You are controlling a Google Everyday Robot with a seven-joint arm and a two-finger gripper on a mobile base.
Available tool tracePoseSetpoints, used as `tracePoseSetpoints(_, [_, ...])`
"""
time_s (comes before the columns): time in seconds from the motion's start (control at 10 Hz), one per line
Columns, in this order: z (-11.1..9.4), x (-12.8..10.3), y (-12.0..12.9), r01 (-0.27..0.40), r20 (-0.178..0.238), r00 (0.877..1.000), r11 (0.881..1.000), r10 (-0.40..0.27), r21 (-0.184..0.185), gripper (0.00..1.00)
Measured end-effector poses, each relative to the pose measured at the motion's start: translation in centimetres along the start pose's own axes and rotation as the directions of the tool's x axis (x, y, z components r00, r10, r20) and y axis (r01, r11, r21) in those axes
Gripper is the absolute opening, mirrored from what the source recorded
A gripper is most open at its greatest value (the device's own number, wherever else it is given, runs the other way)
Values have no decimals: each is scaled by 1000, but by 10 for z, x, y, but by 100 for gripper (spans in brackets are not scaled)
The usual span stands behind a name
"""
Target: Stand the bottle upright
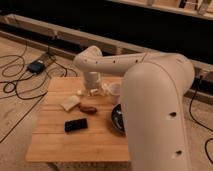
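**Gripper hangs open beside the bottle, behind the dark bowl**

We take the dark bowl as our mark; it sits on the wooden table, and the robot's big white arm covers its right side.

Beyond the bowl and a little to its left as we look, the gripper points down at the tabletop. It is released, with its jaws spread, and we see it gripping nothing.

The bottle is also beyond the bowl, closer to the bowl's line than the gripper is and just beside the gripper. We make it out only as a small clear shape with pale glints. We cannot tell whether it stands or lies, or whether the gripper touches it.

The whitish cup stands straight behind the bowl, right next to the bottle.

Just left of the bowl lies a small reddish-brown thing. Further left of the bowl is a pale block, with a tiny white piece behind it. A black phone lies flat to the bowl's left, nearer to us than the reddish-brown thing.

Far to the left of the bowl, off the table, cables trail over the floor to a small dark box.
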Motion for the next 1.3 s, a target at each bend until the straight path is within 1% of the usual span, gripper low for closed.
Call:
tracePoseSetpoints(0.1, [4,-12,0,-14,8,1000,1000,14,0,65])
tracePoseSetpoints(0.4, [14,-43,9,-92,32,995,996,92,-3,65])
tracePoseSetpoints(0.5, [18,-53,13,-120,39,992,993,120,-3,65])
tracePoseSetpoints(0.7, [23,-65,16,-170,45,984,985,170,0,65])
tracePoseSetpoints(0.9, [30,-78,14,-251,51,967,968,250,12,65])
tracePoseSetpoints(1.0, [34,-84,13,-296,51,954,955,295,15,65])
tracePoseSetpoints(1.1, [39,-92,10,-345,49,938,939,343,17,65])
tracePoseSetpoints(1.3, [48,-104,4,-418,45,908,908,417,17,65])
